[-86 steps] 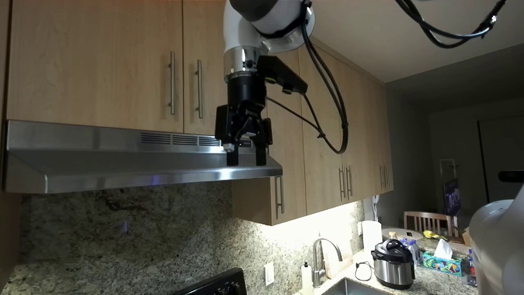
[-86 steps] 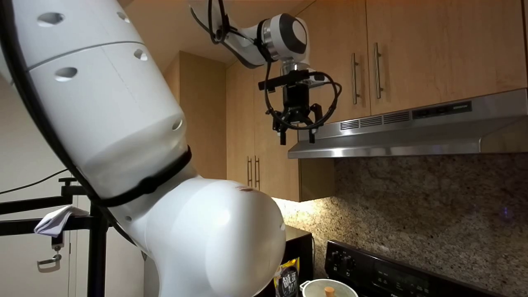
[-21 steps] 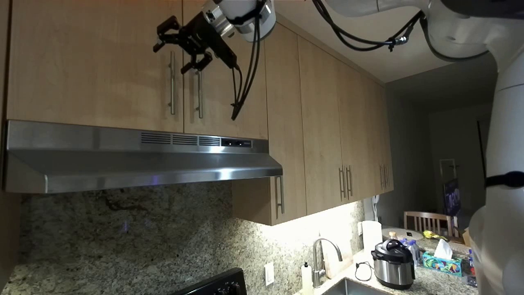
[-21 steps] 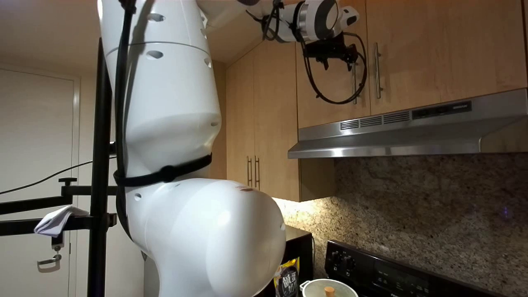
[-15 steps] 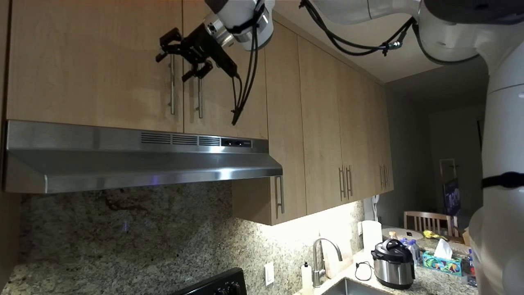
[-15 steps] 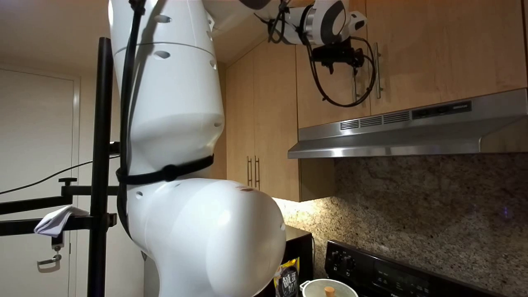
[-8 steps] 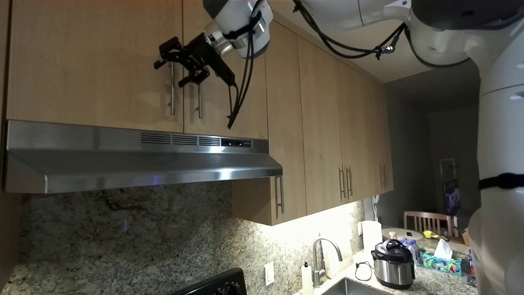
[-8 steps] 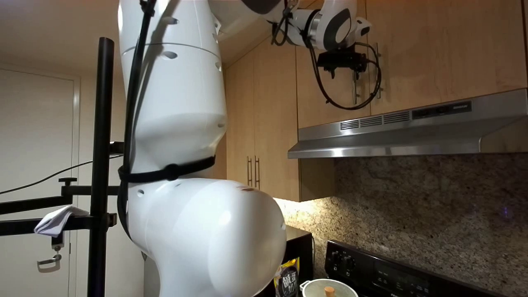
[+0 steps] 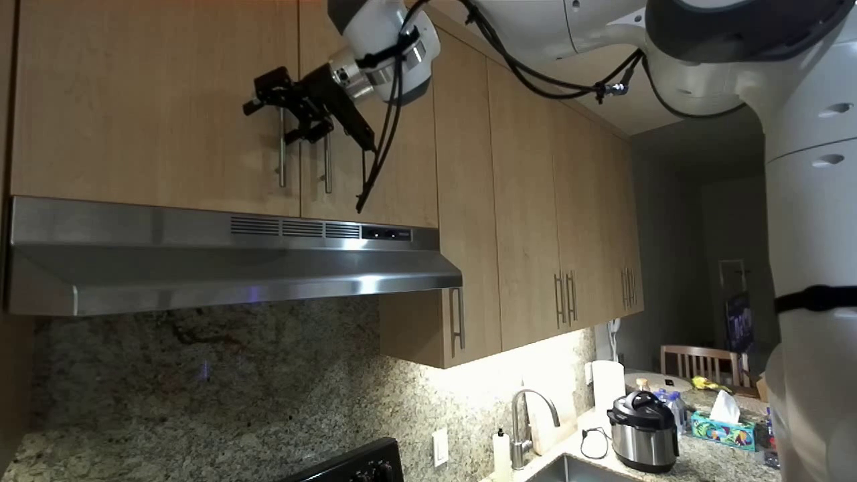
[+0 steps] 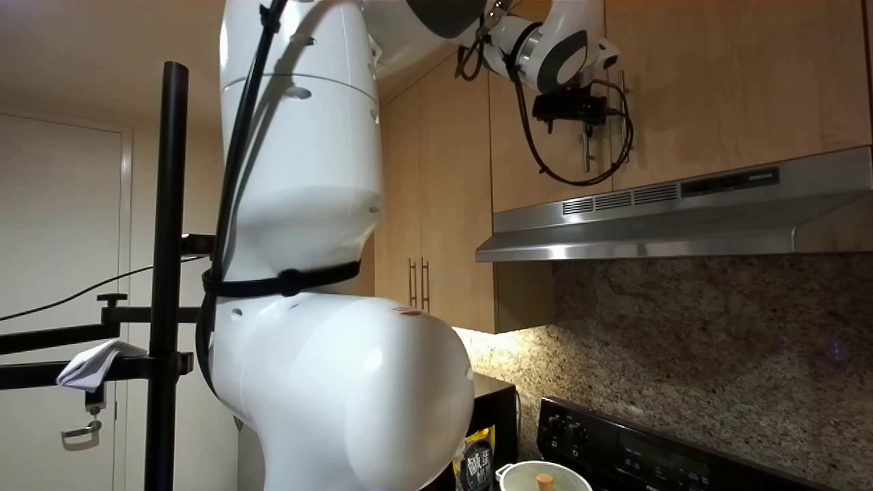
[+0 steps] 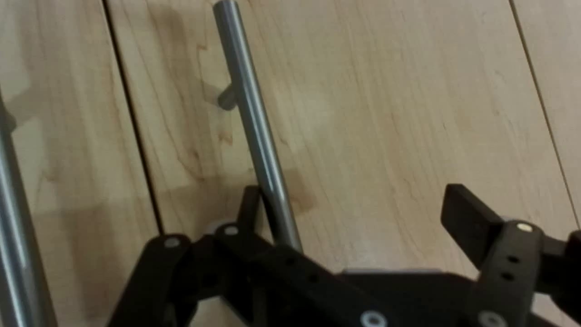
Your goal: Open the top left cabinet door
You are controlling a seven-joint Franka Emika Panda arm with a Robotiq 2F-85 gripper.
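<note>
Above the hood, the top left cabinet door (image 9: 147, 107) (image 10: 518, 164) lies flush with its neighbour in both exterior views. Its vertical silver bar handle (image 9: 282, 154) runs along its right edge, the upper part covered by my gripper (image 9: 269, 123). In the wrist view, seemingly upside down, my gripper (image 11: 354, 200) is open. That same handle (image 11: 252, 104) passes between the fingers, close beside the left one's finger (image 11: 249, 209); I cannot tell whether they touch. The opposite fingertip (image 11: 467, 218) stands well apart over bare door panel. In an exterior view the camera mount hides the fingers.
The matching door's handle (image 9: 327, 167) (image 11: 18, 254) is close alongside. A steel range hood (image 9: 234, 268) juts out below both doors. A cable loop (image 10: 545, 164) hangs from the wrist. Lower down are a stove (image 10: 648, 443) and a lidded pot (image 10: 525, 477).
Several seconds ago the gripper pointed down, farther right; it has swung to face the doors. Over the last second it has sunk lower and slightly left along the handle, staying open.
</note>
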